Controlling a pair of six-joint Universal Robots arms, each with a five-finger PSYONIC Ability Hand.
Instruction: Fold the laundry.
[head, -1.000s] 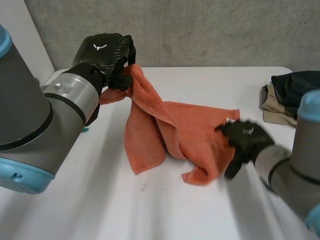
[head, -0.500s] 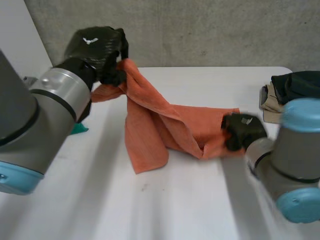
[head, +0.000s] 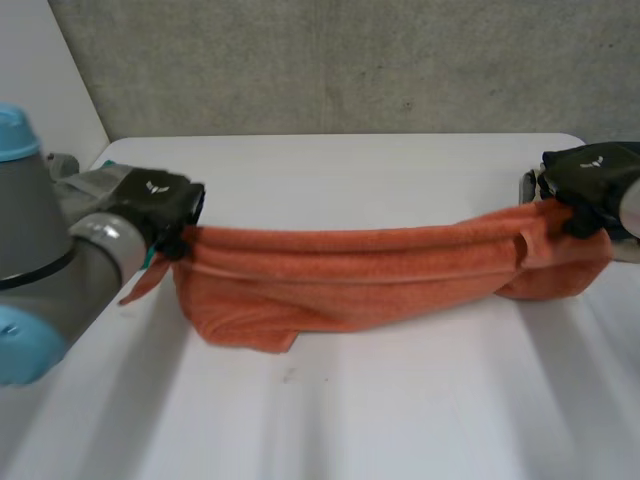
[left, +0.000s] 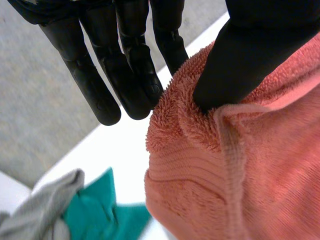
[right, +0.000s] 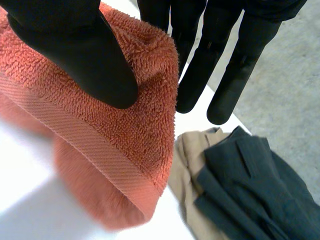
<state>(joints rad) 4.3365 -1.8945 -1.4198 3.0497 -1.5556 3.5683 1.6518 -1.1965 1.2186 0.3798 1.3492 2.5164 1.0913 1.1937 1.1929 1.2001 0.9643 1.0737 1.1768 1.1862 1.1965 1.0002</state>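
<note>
An orange terry towel (head: 360, 275) is stretched lengthwise across the white table (head: 330, 420), held up between both hands. My left hand (head: 160, 205) pinches its left end; in the left wrist view the thumb (left: 250, 55) presses the towel (left: 225, 170) against the fingers (left: 125, 70). My right hand (head: 588, 180) pinches the right end near the table's right edge; in the right wrist view its thumb (right: 75, 55) clamps the towel (right: 125, 130) against the fingers (right: 220, 60). The towel's middle is stretched nearly straight above the table, and a loose fold hangs at its lower left.
A pile of dark and beige clothes (head: 535, 195) lies at the right edge, right behind my right hand, seen close in the right wrist view as dark cloth (right: 250, 190). Teal cloth (left: 100, 210) and grey cloth (left: 40, 215) lie beyond the towel's left end.
The right hand closed on the towel's lower right part and pulled it far right. The left hand came down and left, so the bunched towel is now stretched out.
</note>
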